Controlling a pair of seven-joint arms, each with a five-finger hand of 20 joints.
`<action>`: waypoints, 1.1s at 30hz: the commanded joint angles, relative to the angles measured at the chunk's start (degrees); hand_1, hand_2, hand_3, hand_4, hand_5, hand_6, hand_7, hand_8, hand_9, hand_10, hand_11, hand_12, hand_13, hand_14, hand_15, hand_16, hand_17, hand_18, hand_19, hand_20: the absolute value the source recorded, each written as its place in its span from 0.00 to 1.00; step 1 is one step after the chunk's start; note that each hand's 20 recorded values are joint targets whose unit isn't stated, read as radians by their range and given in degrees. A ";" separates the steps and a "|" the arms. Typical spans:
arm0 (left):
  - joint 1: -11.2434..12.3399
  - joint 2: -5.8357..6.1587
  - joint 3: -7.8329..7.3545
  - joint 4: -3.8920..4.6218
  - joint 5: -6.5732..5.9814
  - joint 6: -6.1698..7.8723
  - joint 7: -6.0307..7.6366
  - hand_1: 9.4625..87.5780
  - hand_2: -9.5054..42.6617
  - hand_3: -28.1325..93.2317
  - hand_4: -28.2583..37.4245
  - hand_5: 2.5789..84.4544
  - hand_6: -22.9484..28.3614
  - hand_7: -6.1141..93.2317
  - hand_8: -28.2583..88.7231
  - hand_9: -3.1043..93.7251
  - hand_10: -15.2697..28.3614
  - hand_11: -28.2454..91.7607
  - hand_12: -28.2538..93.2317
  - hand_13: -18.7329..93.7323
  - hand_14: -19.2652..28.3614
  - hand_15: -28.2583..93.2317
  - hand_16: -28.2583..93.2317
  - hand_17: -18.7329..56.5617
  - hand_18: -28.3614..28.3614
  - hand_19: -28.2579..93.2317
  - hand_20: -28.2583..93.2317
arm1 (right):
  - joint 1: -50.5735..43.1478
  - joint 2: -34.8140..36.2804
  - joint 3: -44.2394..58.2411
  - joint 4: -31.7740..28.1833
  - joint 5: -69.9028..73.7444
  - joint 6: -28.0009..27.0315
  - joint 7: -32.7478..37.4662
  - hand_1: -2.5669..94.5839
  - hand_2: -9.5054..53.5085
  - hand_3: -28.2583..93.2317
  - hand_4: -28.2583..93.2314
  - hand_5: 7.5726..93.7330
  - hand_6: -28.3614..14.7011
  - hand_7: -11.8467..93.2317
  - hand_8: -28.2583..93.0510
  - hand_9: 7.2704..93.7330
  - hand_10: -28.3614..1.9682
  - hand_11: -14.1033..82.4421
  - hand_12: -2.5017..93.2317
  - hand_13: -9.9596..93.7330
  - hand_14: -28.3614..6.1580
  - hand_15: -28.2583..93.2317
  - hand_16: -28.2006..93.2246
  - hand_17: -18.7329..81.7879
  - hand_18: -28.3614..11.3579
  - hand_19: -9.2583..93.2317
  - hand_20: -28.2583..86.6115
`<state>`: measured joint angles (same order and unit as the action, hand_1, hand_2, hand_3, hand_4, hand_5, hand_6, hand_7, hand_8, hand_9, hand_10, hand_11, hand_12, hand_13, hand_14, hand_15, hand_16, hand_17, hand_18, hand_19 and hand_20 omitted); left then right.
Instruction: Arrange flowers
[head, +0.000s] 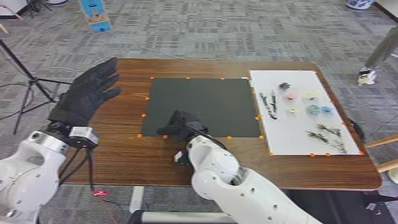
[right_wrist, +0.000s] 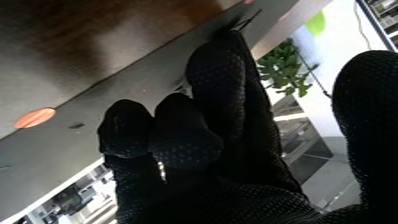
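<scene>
White, rectangular sheet (head: 289, 144) bears feathery green sprigs (head: 319, 136).

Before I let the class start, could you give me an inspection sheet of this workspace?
Surface: brown wooden table with a dark mat and, right of it, a white sheet; orange markers along their edges.
Job's things: small flowers, dark twigs and green sprigs spread on the white sheet; leafy greenery beside the right hand, whether held I cannot tell.
Clutter: nothing seen.
Grippers: left hand open, raised at the table's left side; right hand low at the mat's near-left part.
Cables: dark cables hang from the left wrist.
Surroundings: grey carpet; tripod left of the table.
</scene>
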<state>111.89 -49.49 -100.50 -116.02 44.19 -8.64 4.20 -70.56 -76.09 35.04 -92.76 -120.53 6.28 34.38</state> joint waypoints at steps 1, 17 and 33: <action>3.59 -0.83 -2.86 -1.67 0.15 0.31 0.59 0.23 0.00 0.76 0.00 0.24 0.46 0.22 0.16 0.19 0.52 0.30 0.40 0.26 0.60 0.29 0.30 0.10 0.78 0.50 0.30 | 2.15 3.27 -1.30 1.35 -3.50 -2.74 0.28 0.27 0.05 0.87 0.06 0.71 0.54 0.32 0.15 0.83 0.53 0.63 0.46 0.81 0.59 0.87 0.61 0.62 0.18 1.00 0.68; 4.59 -0.82 -3.44 -2.15 0.25 0.87 0.75 0.23 0.00 0.76 0.00 0.24 0.46 0.22 0.16 0.19 0.52 0.30 0.40 0.26 0.60 0.29 0.30 0.10 0.78 0.50 0.30 | 6.74 5.95 -1.72 5.27 -4.35 -3.54 0.49 0.27 0.04 0.87 0.06 0.71 0.54 0.32 0.15 0.83 0.53 0.63 0.46 0.81 0.59 0.87 0.61 0.62 0.19 1.00 0.68; 2.61 -0.38 -1.74 -1.29 -0.01 0.01 0.29 0.24 0.00 0.76 0.00 0.24 0.46 0.22 0.16 0.19 0.52 0.30 0.40 0.26 0.60 0.29 0.30 0.10 0.78 0.50 0.30 | 9.58 2.95 -4.91 9.22 -4.65 -0.20 0.32 0.27 0.04 0.88 0.06 0.68 0.54 0.32 0.15 0.78 0.51 0.64 0.47 0.80 0.58 0.86 0.62 0.61 0.19 1.00 0.67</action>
<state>115.66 -49.94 -102.99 -117.76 44.25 -8.17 4.69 -61.24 -72.16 31.08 -85.79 -124.78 5.63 33.98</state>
